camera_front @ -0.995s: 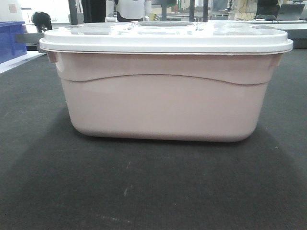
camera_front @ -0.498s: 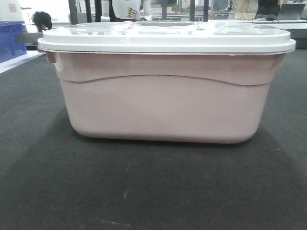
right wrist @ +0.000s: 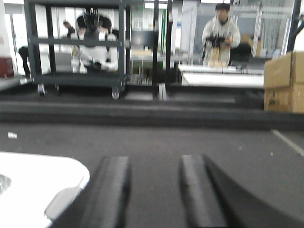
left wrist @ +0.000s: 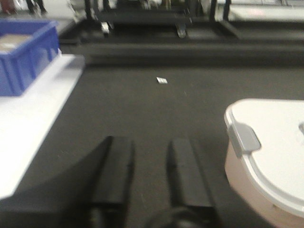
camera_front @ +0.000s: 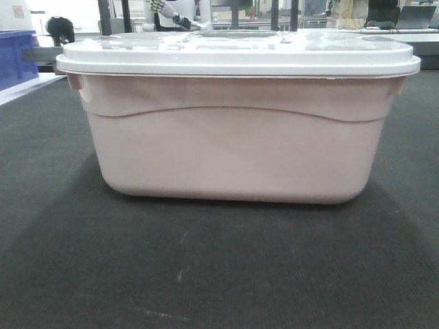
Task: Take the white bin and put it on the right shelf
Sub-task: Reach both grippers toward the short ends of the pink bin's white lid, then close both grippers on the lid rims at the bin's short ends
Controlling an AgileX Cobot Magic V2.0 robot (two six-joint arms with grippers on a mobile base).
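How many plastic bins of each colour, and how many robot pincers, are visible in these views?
white bin, pinkish body with white lid: 1
blue bin: 1
Pincers, the left pincer and the right pincer: 2
Total: 4

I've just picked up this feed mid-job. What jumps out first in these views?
The white bin fills the front view, pinkish body with its white lid on, sitting on dark carpet. Either side of it, the left claw and right claw are both open and empty, each with a lidded corner of the bin at the frame's edge. A blue bin sits far left.
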